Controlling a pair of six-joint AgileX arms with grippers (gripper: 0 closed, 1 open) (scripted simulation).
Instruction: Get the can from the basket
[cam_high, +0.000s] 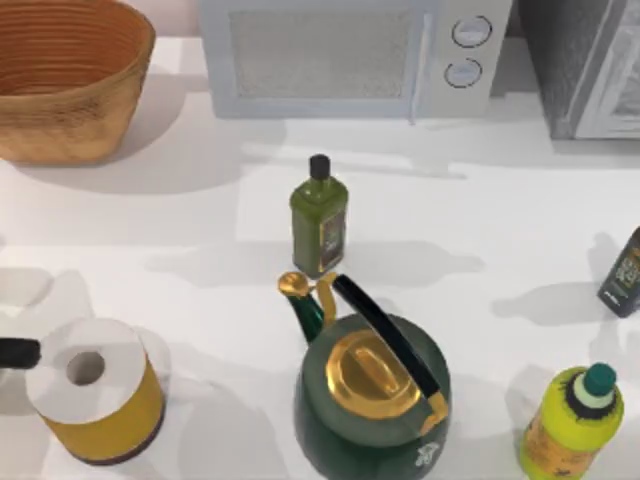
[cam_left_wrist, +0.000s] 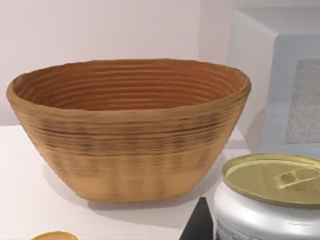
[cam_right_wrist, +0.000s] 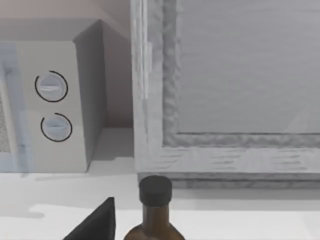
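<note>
At the back, microwave (cam_high: 345, 55): pale grey, two round dials on its right side, against the wall.
Grey cabinet (cam_high: 590, 65): at the top view's right rear corner, just beside the microwave.
Basket (cam_high: 60, 110): orange-brown wicker with ribbed walls, upright at the left rear corner, well apart from the kettle.
Kettle (cam_high: 370, 400): dark green with a gold lid and black handle, near the front middle, its spout towards the green bottle.
Roll (cam_high: 95, 395): white top with a hole, yellow side, at the front left.
Yellow bottle (cam_high: 570, 425): teal cap, at the front right.
Green bottle (cam_high: 320, 215): square, olive, black cap, upright mid-table, just behind the kettle's spout.
Dark bottle (cam_high: 622, 275): at the right edge.
Can (cam_left_wrist: 270, 200): whitish sides, pale gold top, outside the basket and nearer the left wrist camera than it.
Left gripper (cam_left_wrist: 200, 225): just beside the can, facing the basket; grip, cannot tell.
Right gripper (cam_right_wrist: 95, 222): just beside the dark bottle, facing the cabinet; grip, cannot tell.
</note>
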